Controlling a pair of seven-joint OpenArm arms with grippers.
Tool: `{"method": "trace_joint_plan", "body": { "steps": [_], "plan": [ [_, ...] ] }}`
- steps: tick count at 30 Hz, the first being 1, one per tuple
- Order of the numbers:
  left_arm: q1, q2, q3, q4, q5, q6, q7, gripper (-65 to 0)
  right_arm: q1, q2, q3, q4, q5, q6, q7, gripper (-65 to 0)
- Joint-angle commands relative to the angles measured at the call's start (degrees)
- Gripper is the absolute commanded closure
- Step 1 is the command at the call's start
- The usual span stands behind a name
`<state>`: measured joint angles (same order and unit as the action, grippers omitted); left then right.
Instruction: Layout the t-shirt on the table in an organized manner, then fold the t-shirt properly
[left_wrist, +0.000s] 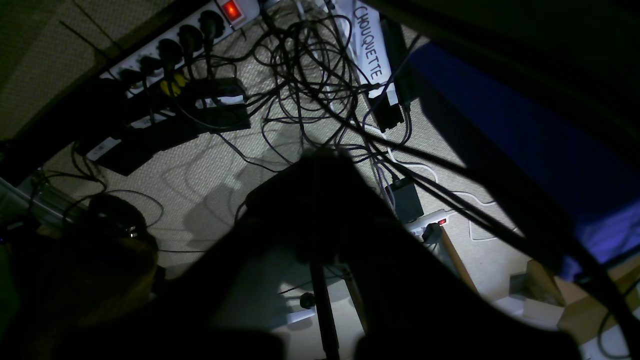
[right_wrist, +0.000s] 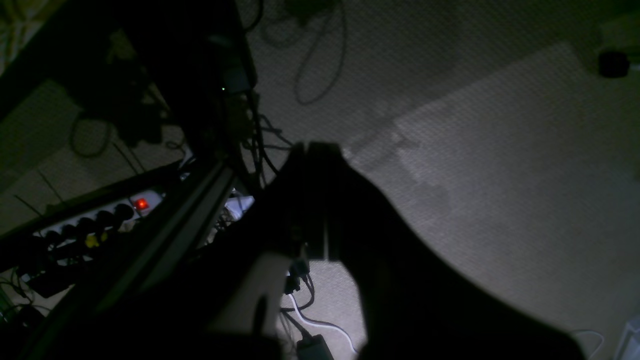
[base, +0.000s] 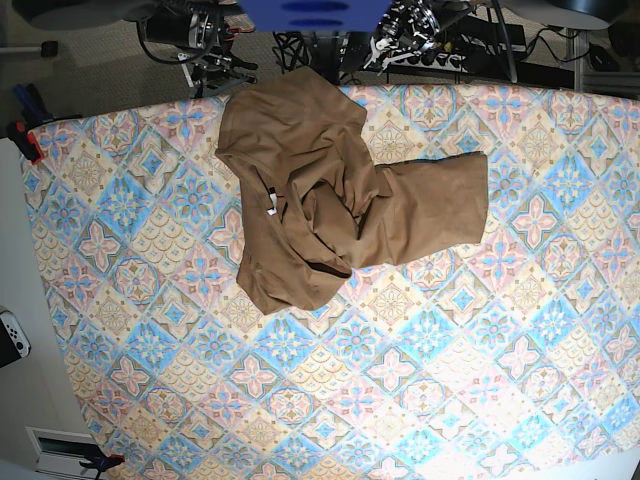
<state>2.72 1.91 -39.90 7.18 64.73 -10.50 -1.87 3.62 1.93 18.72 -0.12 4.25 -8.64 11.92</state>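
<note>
The desk (base: 480, 400) carried the t-shirt (base: 330, 200), crumpled in a heap at its far middle, white tag (base: 271, 204) showing. Both arms hung off the desk over the floor: left tool (left_wrist: 320, 165) and right tool (right_wrist: 315, 155) were each closed, holding nothing.

Looks to me like a robotics lab: carpet floor (right_wrist: 500, 175) under the rig, power strips (left_wrist: 180, 45) with tangled cables (left_wrist: 310, 65), patterned table (base: 330, 400), clamps (base: 25, 140) on its left edge.
</note>
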Motion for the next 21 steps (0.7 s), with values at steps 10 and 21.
{"method": "trace_joint_plan", "body": {
  "steps": [10, 21],
  "plan": [
    [0.22, 0.24, -0.14, 0.07, -4.73, -0.18, 0.07, 0.0, -0.67, 0.66, 0.22, 0.12, 0.28, -0.37, 1.4, 0.0],
    [5.23, -3.71, -0.14, 0.34, -17.65, -0.27, -16.9, 0.0, -9.99, 0.66, 0.22, 0.12, 0.36, -0.37, 26.71, 0.0]
  ]
}}
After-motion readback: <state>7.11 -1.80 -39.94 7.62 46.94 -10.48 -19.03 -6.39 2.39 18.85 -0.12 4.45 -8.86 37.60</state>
